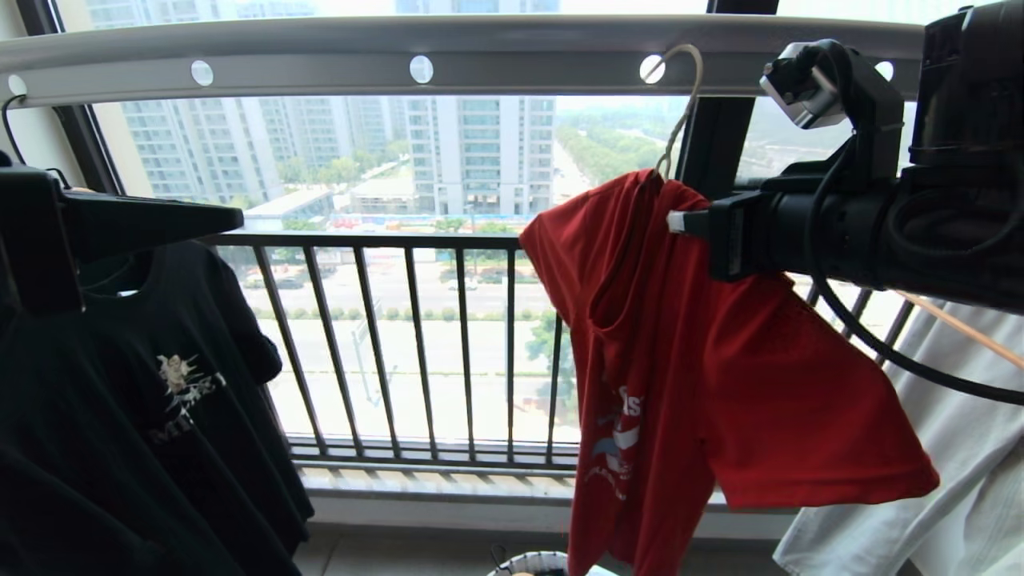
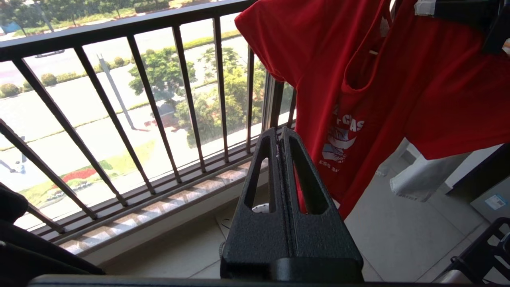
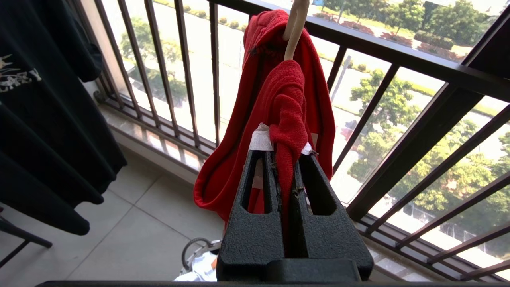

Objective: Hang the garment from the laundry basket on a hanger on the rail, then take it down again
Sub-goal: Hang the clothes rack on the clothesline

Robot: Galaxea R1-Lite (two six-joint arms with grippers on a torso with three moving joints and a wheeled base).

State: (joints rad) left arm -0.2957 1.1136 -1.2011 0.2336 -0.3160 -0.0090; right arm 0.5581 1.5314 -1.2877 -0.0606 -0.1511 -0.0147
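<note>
The garment (image 1: 680, 360), a red T-shirt with a white and blue print, hangs crookedly on the pale wire hanger (image 1: 682, 112). The hanger's hook sits in a hole of the grey rail (image 1: 480, 56). My right gripper (image 1: 680, 222) reaches in from the right, shut on a bunched fold of the garment (image 3: 287, 91) at its shoulder, just below the hanger's stem (image 3: 295, 32). My left gripper (image 1: 232, 218) is held out at the left, shut with nothing in it, apart from the shirt (image 2: 398, 79). On the floor under the shirt stands the laundry basket (image 1: 532, 562), only its rim showing.
A black printed T-shirt (image 1: 120, 400) hangs at the left under my left arm. A pale garment (image 1: 960, 448) on a wooden hanger (image 1: 960, 324) hangs at the right. The black barred window railing (image 1: 400, 344) runs behind everything.
</note>
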